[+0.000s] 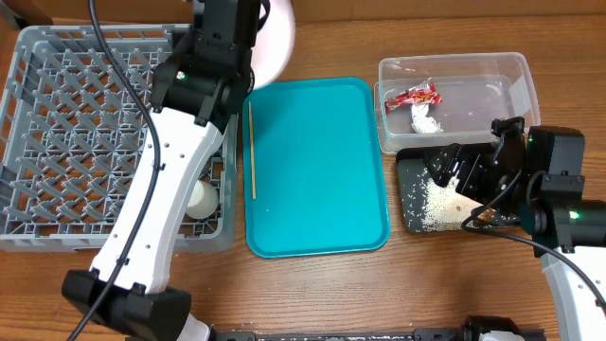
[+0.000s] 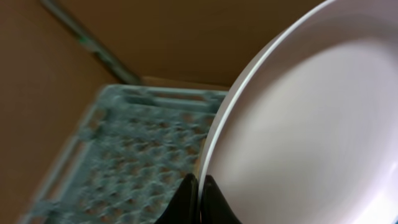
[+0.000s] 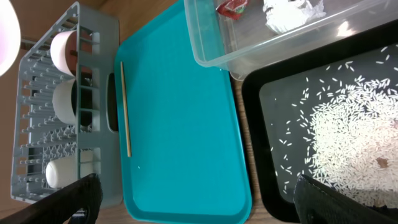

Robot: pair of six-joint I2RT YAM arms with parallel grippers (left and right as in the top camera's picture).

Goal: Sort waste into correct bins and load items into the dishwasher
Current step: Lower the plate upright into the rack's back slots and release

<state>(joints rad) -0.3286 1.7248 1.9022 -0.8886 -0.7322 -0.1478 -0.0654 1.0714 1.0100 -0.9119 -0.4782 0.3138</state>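
My left gripper [image 2: 200, 198] is shut on the rim of a pale pink plate [image 2: 311, 124], held above the back right corner of the grey dish rack [image 1: 57, 142]; the plate shows in the overhead view [image 1: 276, 43] too. A white cup [image 1: 202, 199] stands in the rack's front right. A wooden chopstick [image 1: 252, 150] lies on the teal tray [image 1: 317, 166]. The clear tub [image 1: 454, 90] holds the red wrapper [image 1: 414, 96] and white paper wad [image 1: 425, 120]. The black tray [image 1: 417, 194] holds rice [image 1: 437, 201]. My right gripper [image 3: 193, 199] is open and empty above the trays.
The rack also holds white bowls or cups at its side [image 3: 62, 99]. The teal tray lies between the rack and the two bins. Bare wooden table [image 1: 379, 284] runs along the front.
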